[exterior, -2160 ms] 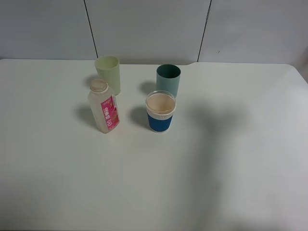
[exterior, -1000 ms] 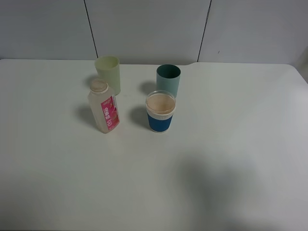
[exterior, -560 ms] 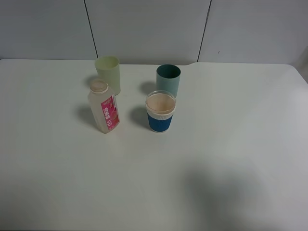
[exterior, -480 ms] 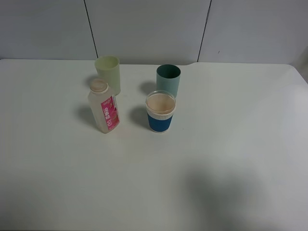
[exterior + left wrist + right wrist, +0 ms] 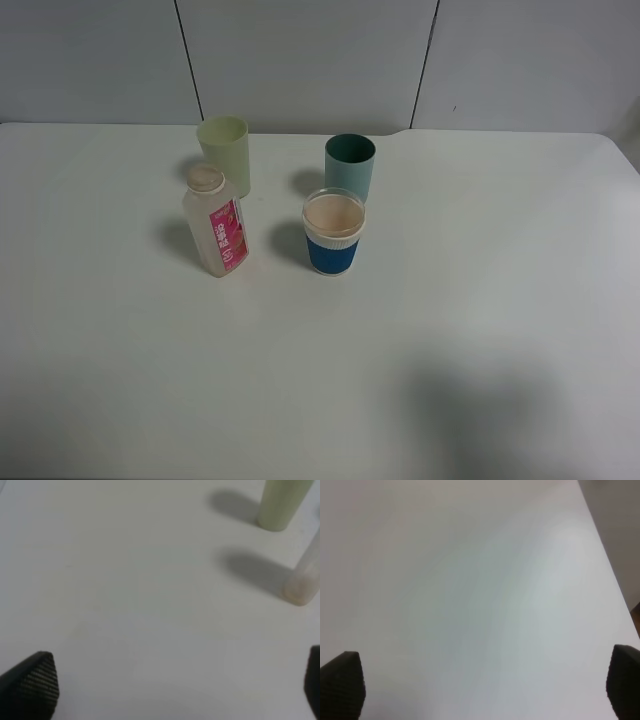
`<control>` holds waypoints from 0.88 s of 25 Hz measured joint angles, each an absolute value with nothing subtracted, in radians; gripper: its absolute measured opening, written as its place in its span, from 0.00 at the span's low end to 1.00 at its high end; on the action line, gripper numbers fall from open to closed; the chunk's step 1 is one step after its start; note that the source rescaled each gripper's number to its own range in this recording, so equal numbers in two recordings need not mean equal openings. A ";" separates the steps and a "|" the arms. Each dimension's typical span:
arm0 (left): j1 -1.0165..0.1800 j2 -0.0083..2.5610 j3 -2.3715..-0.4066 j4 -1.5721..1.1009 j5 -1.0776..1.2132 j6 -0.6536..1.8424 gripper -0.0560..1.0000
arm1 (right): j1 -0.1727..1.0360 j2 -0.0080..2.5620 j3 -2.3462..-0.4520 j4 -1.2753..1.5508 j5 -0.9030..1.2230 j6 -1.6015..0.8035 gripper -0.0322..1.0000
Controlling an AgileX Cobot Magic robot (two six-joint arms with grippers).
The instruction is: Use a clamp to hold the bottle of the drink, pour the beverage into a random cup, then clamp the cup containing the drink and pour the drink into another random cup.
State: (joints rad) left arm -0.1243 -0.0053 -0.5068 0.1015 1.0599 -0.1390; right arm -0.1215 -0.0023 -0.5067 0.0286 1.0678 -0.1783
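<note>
Bottle of the drink (image 5: 216,223): stood upright on the desk (image 5: 480,300), capped, looked nearly drained; in the left wrist view its base (image 5: 302,587) lay ahead of the left claw (image 5: 165,690), off to one side, well apart. Probably light, thin-walled, squashy under a hard squeeze, slick on the label; best taken across the squarish body, mid-height. Blue-banded cup (image 5: 334,232) just beside it, brown beverage (image 5: 333,214) inside; teal cup (image 5: 350,166) close behind that, pale green cup (image 5: 224,152) behind the bottle. Left claw spread wide, pinching nothing. Right claw (image 5: 485,690) likewise spread and empty, only bare desk ahead of it
</note>
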 joint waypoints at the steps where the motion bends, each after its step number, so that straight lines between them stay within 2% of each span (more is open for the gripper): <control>1: -0.124 -0.005 -0.507 0.101 1.060 -0.139 1.00 | -0.121 -0.002 -0.507 0.029 1.068 -0.178 0.91; 22: -0.124 -0.005 -0.507 0.101 1.060 -0.139 1.00 | -0.121 -0.002 -0.505 0.009 1.067 -0.144 0.91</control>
State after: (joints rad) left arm -0.1243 -0.0053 -0.5068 0.1006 1.0599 -0.1390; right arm -0.1215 -0.0023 -0.5048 0.0091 1.0669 -0.1445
